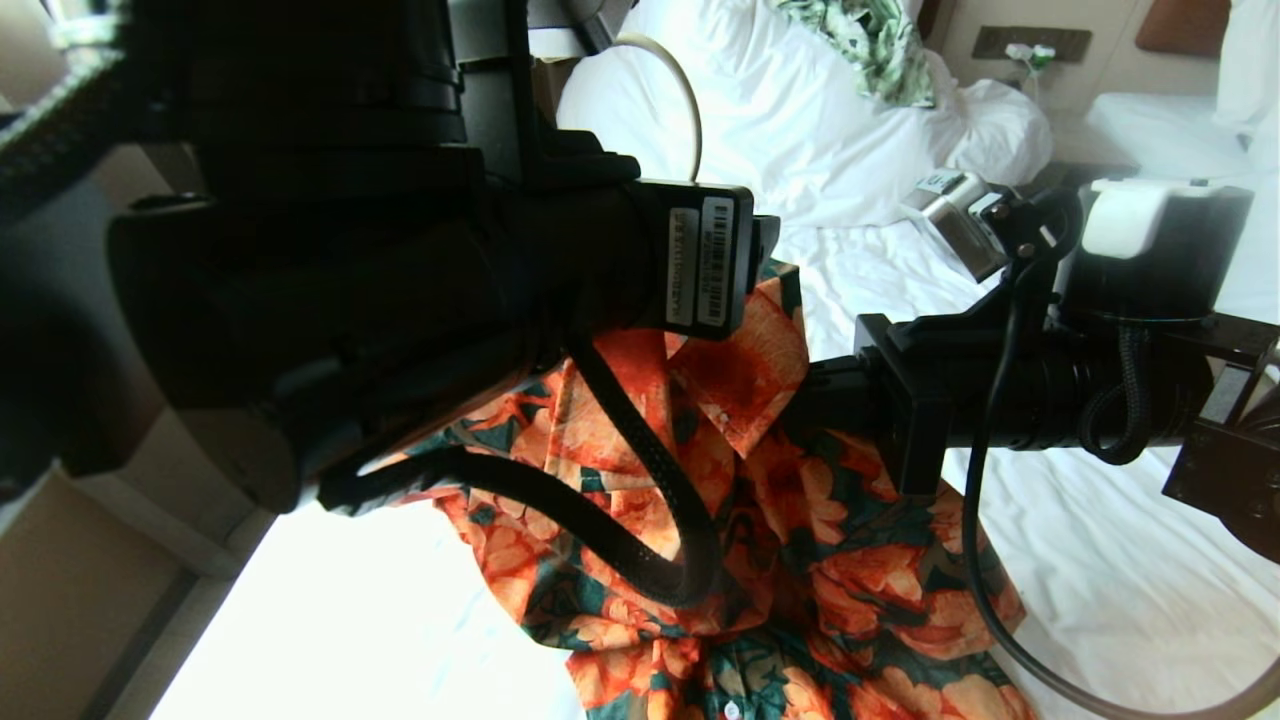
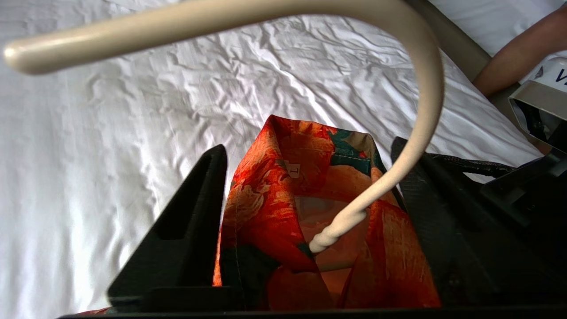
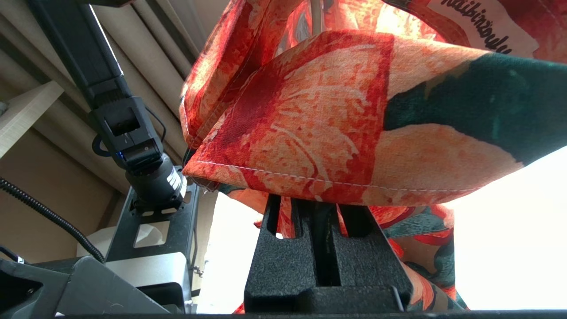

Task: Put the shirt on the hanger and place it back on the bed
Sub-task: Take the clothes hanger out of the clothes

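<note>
The shirt [image 1: 800, 560], orange-red flowers on dark green, hangs above the bed [image 1: 1100, 540] between my two arms. The cream hanger's hook [image 1: 690, 110] rises above its collar. In the left wrist view my left gripper [image 2: 310, 148] is open, its fingers [image 2: 199, 208] standing wide on either side of the collar [image 2: 274, 208] and of the hanger's neck [image 2: 425, 88]. My right gripper [image 3: 316, 199] comes in from the right, shut on the shirt under the collar flap [image 3: 332, 115]. Its tips are hidden by the cloth.
A green-and-white leaf garment [image 1: 880, 50] lies on the bulky duvet [image 1: 780, 130] at the bed's head. A second white bed [image 1: 1150, 125] stands beyond. A person's arm [image 2: 518, 53] shows at the far bedside. My left arm [image 1: 400, 250] blocks much of the head view.
</note>
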Available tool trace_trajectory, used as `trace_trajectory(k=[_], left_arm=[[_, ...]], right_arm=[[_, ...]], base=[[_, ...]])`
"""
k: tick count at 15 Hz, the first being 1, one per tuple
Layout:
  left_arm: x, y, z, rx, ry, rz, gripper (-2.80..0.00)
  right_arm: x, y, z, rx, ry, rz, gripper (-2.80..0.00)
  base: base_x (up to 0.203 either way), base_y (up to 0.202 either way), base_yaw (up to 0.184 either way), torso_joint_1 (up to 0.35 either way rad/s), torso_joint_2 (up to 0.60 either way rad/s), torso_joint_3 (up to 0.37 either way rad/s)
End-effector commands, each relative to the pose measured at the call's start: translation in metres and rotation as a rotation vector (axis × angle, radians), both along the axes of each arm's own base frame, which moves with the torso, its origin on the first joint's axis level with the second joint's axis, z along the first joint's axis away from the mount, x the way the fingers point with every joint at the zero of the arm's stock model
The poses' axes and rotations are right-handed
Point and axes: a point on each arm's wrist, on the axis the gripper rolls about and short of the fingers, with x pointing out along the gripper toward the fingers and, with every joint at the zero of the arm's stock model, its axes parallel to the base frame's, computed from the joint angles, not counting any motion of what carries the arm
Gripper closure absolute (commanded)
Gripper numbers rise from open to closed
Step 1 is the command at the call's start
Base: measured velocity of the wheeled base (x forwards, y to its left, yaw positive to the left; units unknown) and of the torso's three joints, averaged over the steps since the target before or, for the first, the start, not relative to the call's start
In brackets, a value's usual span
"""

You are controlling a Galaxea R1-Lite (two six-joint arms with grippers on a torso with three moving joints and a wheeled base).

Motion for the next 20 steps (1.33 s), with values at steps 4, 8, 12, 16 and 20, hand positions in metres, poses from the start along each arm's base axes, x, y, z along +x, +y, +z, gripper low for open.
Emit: trace_trajectory(k=[4, 8, 12, 16, 20], left_arm=[[0.0, 0.001, 0.005, -0.011, -0.009, 0.005, 0.0], [0.0, 0.001, 0.014, -0.033, -0.028, 0.011, 0.0], [0.003, -0.005, 0.009, -0.037, -0.03, 0.013, 0.0], [0.004, -0.007, 0.008, -0.035, -0.03, 0.019, 0.0], [0.003, -0.006, 0.009, -0.036, -0.031, 0.016, 0.0]], right_arm=[[-0.004, -0.002, 0.005, 0.009, -0.014, -0.016, 0.0], [-0.004, -0.005, 0.007, 0.008, -0.015, -0.055, 0.0], [-0.009, -0.01, 0.012, 0.001, -0.011, -0.083, 0.0], [-0.013, -0.012, 0.015, -0.006, -0.001, -0.11, 0.0], [-0.015, -0.012, 0.017, -0.001, -0.012, -0.135, -2.8]], base=[[0.0, 0.0, 0.0, 0.0, 0.0, 0.0], [0.0, 0.0, 0.0, 0.0, 0.0, 0.0], [0.0, 0.0, 0.0, 0.0, 0.0, 0.0], [0.0, 0.0, 0.0, 0.0, 0.0, 0.0], [0.0, 0.0, 0.0, 0.0, 0.0, 0.0]])
